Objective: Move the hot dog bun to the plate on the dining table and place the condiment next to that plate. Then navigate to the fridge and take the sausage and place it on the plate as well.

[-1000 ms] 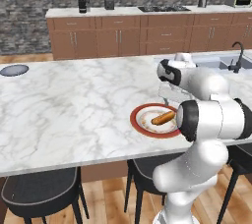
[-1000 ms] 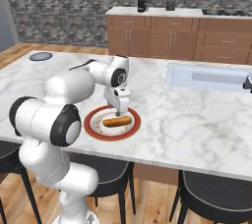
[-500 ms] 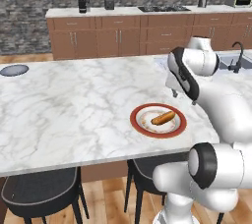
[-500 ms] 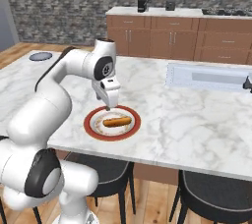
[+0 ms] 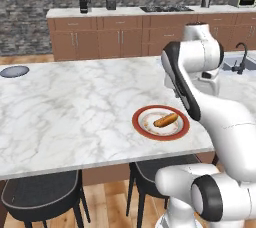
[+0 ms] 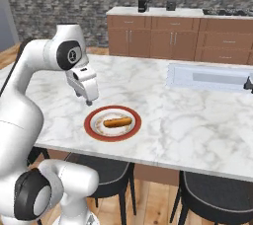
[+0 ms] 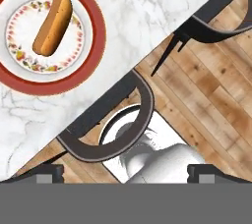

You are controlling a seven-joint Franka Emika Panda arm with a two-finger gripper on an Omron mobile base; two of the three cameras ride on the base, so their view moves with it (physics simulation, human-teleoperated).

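The orange-tan hot dog bun (image 5: 166, 120) (image 6: 117, 121) (image 7: 52, 25) lies on the red-rimmed plate (image 5: 144, 127) (image 6: 91, 126) (image 7: 93, 46), near the front edge of the marble dining table (image 5: 75, 107) (image 6: 188, 115). My gripper (image 6: 89, 101) (image 7: 127, 174) hangs above the table just left of the plate in the right base view, apart from it. It is open, its tips set wide with nothing between them. In the hand view the plate sits at the top left. The condiment, the fridge and the sausage are out of view.
A small grey-blue dish (image 5: 14, 71) lies at the table's far left. A sink (image 6: 207, 77) with a faucet (image 5: 242, 57) is set into the table's right end. Dark stools (image 5: 42, 197) (image 6: 217, 197) (image 7: 118, 134) stand under the front edge on a wood floor.
The gripper has drawn away from over the plate, toward the table's front edge, and the arm has reared up. The bun stays on the plate. The jaws stay open.
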